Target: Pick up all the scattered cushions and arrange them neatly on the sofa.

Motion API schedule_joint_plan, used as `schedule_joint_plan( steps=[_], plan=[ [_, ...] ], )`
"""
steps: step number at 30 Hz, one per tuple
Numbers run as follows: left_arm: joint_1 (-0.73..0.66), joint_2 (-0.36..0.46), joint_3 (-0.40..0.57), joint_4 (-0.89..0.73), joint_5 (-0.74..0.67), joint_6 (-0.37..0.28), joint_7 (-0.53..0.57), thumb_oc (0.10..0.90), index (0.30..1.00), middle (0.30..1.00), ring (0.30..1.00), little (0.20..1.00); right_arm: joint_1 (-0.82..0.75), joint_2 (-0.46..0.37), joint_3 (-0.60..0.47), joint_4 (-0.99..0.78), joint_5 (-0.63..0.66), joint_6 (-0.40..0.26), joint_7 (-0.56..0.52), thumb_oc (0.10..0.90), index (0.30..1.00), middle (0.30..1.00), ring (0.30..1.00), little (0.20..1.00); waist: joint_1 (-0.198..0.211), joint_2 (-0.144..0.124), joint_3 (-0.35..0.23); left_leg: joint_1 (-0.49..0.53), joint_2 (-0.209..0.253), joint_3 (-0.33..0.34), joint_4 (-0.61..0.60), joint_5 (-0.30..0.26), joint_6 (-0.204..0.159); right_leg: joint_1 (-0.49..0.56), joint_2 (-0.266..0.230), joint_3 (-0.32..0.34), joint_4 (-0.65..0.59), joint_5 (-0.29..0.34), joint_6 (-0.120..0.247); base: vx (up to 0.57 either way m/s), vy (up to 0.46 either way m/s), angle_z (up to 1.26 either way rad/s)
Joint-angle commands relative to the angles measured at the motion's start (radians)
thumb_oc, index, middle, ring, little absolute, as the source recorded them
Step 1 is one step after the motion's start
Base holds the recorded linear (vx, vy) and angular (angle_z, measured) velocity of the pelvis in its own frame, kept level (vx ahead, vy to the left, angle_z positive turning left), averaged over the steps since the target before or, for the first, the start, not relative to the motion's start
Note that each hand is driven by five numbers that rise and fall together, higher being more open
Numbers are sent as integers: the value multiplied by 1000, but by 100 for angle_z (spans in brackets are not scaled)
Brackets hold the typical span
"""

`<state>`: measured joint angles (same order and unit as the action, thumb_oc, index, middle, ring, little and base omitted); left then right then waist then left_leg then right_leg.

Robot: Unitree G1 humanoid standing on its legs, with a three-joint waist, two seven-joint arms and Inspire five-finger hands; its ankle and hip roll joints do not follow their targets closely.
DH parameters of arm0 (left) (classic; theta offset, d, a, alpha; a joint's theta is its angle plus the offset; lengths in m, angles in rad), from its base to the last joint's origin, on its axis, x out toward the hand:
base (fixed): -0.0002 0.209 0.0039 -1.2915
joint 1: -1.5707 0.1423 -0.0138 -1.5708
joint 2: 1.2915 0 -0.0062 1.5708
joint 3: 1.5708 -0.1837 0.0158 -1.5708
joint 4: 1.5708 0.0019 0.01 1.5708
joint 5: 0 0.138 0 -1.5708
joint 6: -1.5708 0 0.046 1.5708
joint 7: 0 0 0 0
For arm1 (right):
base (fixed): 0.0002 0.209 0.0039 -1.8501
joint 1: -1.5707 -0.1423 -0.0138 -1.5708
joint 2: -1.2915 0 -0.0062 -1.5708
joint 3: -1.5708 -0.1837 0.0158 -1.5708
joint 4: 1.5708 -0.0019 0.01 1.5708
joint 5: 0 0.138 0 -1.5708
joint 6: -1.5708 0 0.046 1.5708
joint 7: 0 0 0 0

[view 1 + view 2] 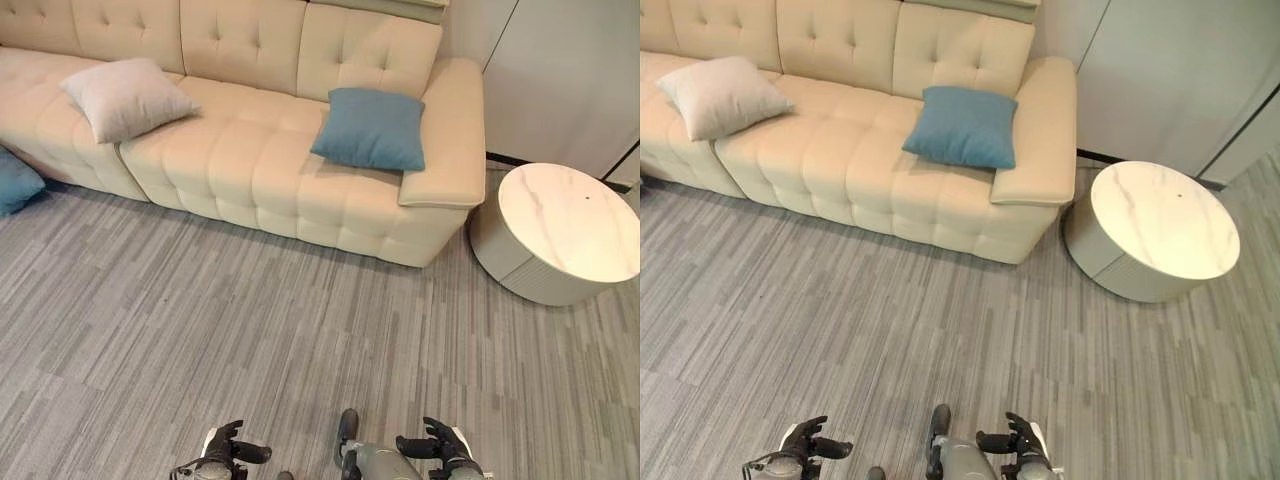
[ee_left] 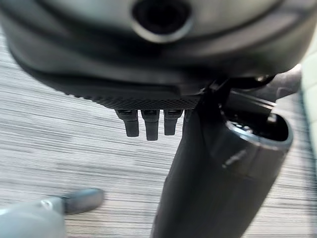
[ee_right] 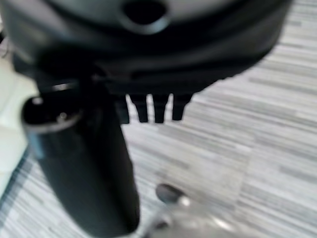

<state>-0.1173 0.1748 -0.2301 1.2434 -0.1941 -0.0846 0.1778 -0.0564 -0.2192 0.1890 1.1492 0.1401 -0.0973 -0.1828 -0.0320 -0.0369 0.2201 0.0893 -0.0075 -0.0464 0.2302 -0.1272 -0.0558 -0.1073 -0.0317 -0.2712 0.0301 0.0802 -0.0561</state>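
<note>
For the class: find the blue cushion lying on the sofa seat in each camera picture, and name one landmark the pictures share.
Left eye view: the blue cushion lies on the sofa seat beside its right armrest, right of centre.
Right eye view: the same cushion sits near the picture's centre, upper half.
Left wrist view: floor past the left hand.
Right wrist view: floor past the right hand.
Shared landmark: the round table.

Grey striped carpet (image 1: 250,330), round marble-topped side table (image 1: 565,225), pale wall panels (image 1: 560,70) behind.
</note>
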Motion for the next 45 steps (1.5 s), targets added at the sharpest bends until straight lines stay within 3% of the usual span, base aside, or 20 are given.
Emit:
schedule_joint_plan(
  steps=[1,5,7,8,10,15,18,19,22,24,28,29,31,32,34,36,38,41,43,45],
  plan=[
    [-20,6,-5,-56,-26,-29,15,800,900,900,900,900,-34,-38,28,-18,15,-41,-51,800,900,900,900,900,28,-27,38,-171,6,51,261,72,6,55,-12,64,5,-117,70,325,-133,3],
    [-34,3,-18,-51,-30,-33,19,800,900,900,900,900,-48,-46,34,1,20,-38,-54,800,900,900,900,900,56,-47,48,-273,0,76,188,10,35,117,-16,70,-19,-156,76,285,-8,1],
    [-25,8,-22,-45,-20,-33,12,800,900,900,900,900,-43,-48,37,14,13,-37,-57,800,900,900,900,900,76,-38,37,-321,-20,51,2,69,31,161,7,91,-40,-184,86,330,83,-17],
    [-24,8,-22,-45,-20,-33,12,800,900,900,900,900,-42,-48,37,14,13,-37,-57,800,900,900,900,900,76,-40,39,-315,-21,51,-5,71,31,165,5,91,-41,-185,86,325,111,4],
    [-22,20,-17,-46,-30,-36,18,800,900,900,900,900,-42,-60,19,19,13,-40,-81,800,900,900,900,900,96,-30,37,-363,3,51,-126,173,19,212,28,106,-48,-215,91,389,164,9],
    [-6,21,-3,-36,-16,-35,49,800,900,900,900,900,-17,-58,-39,28,24,-42,-118,800,900,900,900,900,95,-43,8,-316,-12,49,-144,153,42,221,4,128,6,-221,118,259,158,-33],
    [2,26,13,-35,-26,-39,75,800,900,900,900,900,-13,-44,-73,35,50,-41,-126,800,900,900,900,900,94,-49,-10,-266,-26,50,-155,120,74,176,-30,150,161,-181,165,307,258,-19],
    [7,34,24,-63,-46,-46,85,800,900,900,900,900,-7,-33,-75,24,61,-39,-119,800,900,900,900,900,83,-43,-9,-221,-38,55,-168,96,106,112,-66,157,307,-95,193,238,242,-10],
    [-1,60,31,-151,-84,-67,94,800,900,900,900,900,-7,-21,-69,-21,68,-50,-116,800,900,900,900,900,65,-8,5,-143,-33,57,-197,60,134,14,-113,104,499,-28,199,276,248,3],
    [-1,61,31,-152,-84,-67,94,800,900,900,900,900,-7,-21,-68,-21,68,-50,-116,800,900,900,900,900,64,-9,7,-141,-34,57,-198,60,135,15,-115,104,502,-30,199,162,85,18],
    [-13,91,31,-272,-97,-86,107,800,900,900,900,900,-33,-26,-47,-120,48,-66,-125,800,900,900,900,900,48,6,13,-58,-36,54,-224,13,132,-43,-110,27,357,-103,170,315,35,1],
    [-6,115,37,-348,-92,-91,85,800,900,900,900,900,-106,-52,-71,-134,121,-67,-79,800,900,900,900,900,44,9,17,-26,-49,44,-223,-9,127,-64,-96,8,227,-96,171,317,-20,-16],
    [-31,122,49,-330,-111,-108,95,800,900,900,900,900,-160,-112,-40,-111,71,-73,-124,800,900,900,900,900,43,5,24,13,-51,21,-230,-24,111,-103,-76,18,111,-60,182,378,-67,-15],
    [-42,134,51,-354,-116,-115,97,800,900,900,900,900,-128,-110,-45,-142,78,-31,-91,800,900,900,900,900,31,-2,25,20,-54,14,-228,-33,105,-109,-75,28,85,-48,191,298,-93,13],
    [-48,134,42,-397,-109,-118,98,800,900,900,900,900,-111,-102,-39,-184,87,-47,-92,800,900,900,900,900,30,-8,24,27,-61,6,-218,-52,104,-88,-70,38,41,-48,189,175,-65,34],
    [-20,117,37,-477,-99,-117,104,800,900,900,900,900,-55,-64,-38,-326,67,-61,-105,800,900,900,900,900,20,-10,-1,33,-53,1,-141,-82,80,-43,-44,60,32,-59,151,370,-111,33],
    [6,105,36,-530,-112,-119,97,800,900,900,900,900,-26,-47,-42,-395,67,-80,-103,800,900,900,900,900,19,-10,-2,-22,-31,21,17,-34,36,10,-30,58,7,-69,123,302,-134,45],
    [22,95,26,-588,-126,-117,82,800,900,900,900,900,-23,-48,-35,-412,85,-89,-95,800,900,900,900,900,31,-20,24,-137,8,52,245,22,20,63,-21,58,0,-101,82,160,-115,16],
    [29,85,26,-590,-141,-114,79,800,900,900,900,900,-28,-48,-36,-411,99,-88,-94,800,900,900,900,900,41,-24,33,-179,31,74,298,41,21,93,-16,53,-8,-126,67,226,-83,-23],
    [23,83,10,-604,-138,-111,75,800,900,900,900,900,-29,-45,-34,-415,120,-88,-88,800,900,900,900,900,56,-39,44,-244,22,84,233,2,36,132,-21,55,-23,-150,74,353,-13,-1]
  ],
)
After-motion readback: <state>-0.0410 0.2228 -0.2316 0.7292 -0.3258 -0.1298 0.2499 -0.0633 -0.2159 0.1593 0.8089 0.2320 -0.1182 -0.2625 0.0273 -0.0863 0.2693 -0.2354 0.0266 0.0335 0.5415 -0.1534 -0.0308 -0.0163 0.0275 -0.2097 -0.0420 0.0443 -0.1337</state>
